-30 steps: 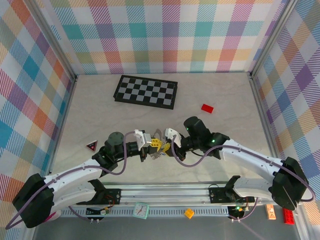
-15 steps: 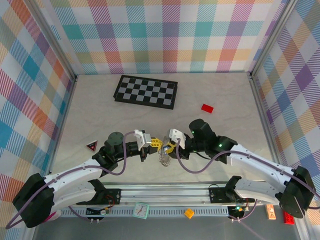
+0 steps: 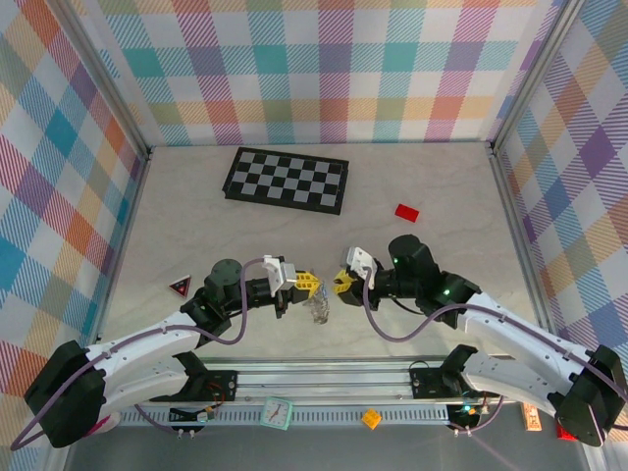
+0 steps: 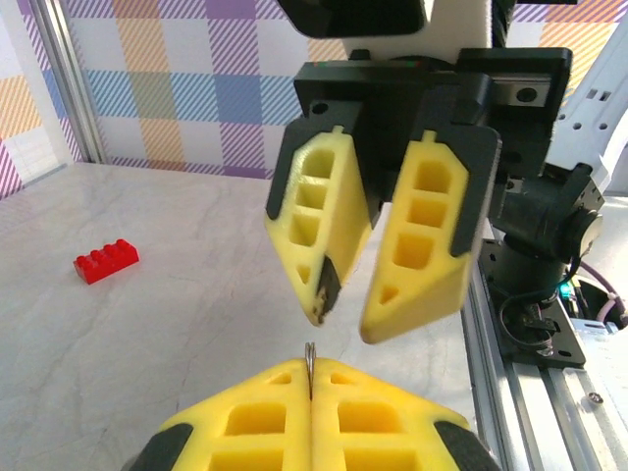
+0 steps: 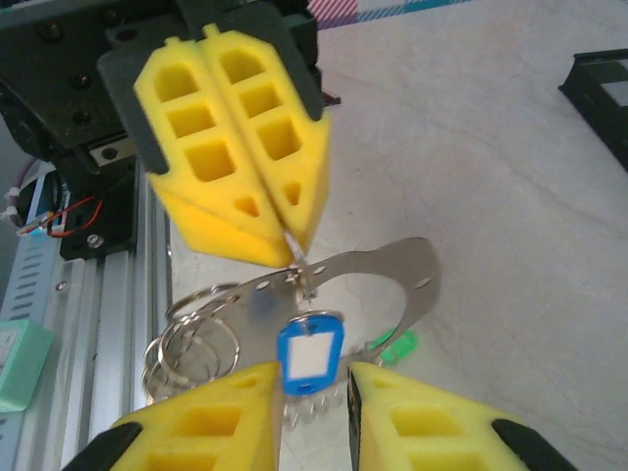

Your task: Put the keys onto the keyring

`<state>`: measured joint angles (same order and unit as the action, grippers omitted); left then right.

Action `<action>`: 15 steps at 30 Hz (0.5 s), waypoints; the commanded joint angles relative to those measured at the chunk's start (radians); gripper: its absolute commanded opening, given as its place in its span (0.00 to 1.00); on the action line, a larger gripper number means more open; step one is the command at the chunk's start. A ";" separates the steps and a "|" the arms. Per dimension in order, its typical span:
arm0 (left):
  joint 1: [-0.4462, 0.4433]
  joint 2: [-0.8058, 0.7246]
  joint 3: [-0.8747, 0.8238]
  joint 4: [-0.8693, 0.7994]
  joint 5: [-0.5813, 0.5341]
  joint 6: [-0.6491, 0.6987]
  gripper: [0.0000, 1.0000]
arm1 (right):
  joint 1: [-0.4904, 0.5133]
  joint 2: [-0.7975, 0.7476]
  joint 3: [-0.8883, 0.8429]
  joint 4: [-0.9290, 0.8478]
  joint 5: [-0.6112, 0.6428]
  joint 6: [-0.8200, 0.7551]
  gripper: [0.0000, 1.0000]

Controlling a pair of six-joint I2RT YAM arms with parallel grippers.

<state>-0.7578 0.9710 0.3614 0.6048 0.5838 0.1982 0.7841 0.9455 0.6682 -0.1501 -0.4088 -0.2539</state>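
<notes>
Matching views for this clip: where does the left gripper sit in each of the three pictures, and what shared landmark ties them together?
Top external: left gripper just left of centre, in the lower half.
Left wrist: bottom centre, fingers pressed together.
Right wrist: upper left, tips pinching the keyring.
Shared landmark: the right gripper, open, facing it.

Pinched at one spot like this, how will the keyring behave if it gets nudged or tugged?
Likely floppy: the keyring hangs from the shut left gripper by one pinched spot, loops drooping below. It would probably swing and twist if nudged, the blue key tag dangling under it. Its thin, smooth metal may slip from that grip.
</notes>
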 commanded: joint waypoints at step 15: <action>-0.005 -0.014 0.001 0.064 0.050 -0.006 0.00 | -0.007 0.094 0.012 0.147 -0.170 0.042 0.27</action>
<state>-0.7578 0.9710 0.3614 0.6052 0.5953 0.1978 0.7788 1.0245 0.6682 -0.0517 -0.5251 -0.2234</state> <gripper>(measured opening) 0.043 0.263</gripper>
